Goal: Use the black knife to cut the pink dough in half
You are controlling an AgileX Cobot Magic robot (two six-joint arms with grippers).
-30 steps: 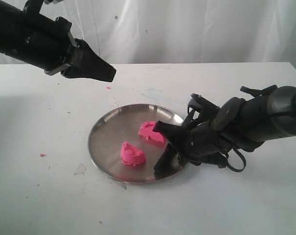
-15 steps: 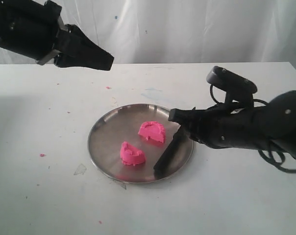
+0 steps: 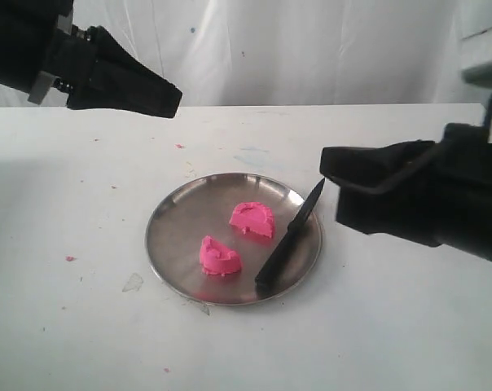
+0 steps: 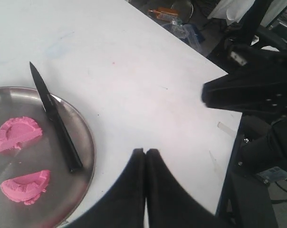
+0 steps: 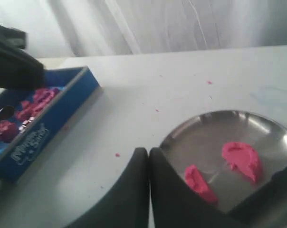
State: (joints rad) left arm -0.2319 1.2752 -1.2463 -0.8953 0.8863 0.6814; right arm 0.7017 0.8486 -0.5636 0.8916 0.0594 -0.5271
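Note:
The pink dough lies on the steel plate (image 3: 174, 236) as two half-round lumps, one (image 3: 252, 220) nearer the middle and one (image 3: 220, 257) toward the front. The black knife (image 3: 289, 236) rests by itself across the plate's right rim, blade tip pointing up and right. My right gripper (image 3: 327, 167) hangs shut and empty above the table, just right of the knife tip. My left gripper (image 3: 174, 99) is shut and empty, high at the back left. The left wrist view shows the knife (image 4: 55, 118) and both halves (image 4: 17, 133) (image 4: 25, 185); the right wrist view shows both lumps (image 5: 242, 160) (image 5: 199, 183).
A blue box (image 5: 41, 118) holding pink dough scraps sits on the table, seen only in the right wrist view. Tiny pink crumbs (image 3: 70, 258) dot the white tabletop. A white curtain hangs behind. The table edge (image 4: 238, 128) is in the left wrist view.
My right gripper has let go of the knife and drawn back up and right; the knife now lies on the plate rim. The left gripper has pulled up and left.

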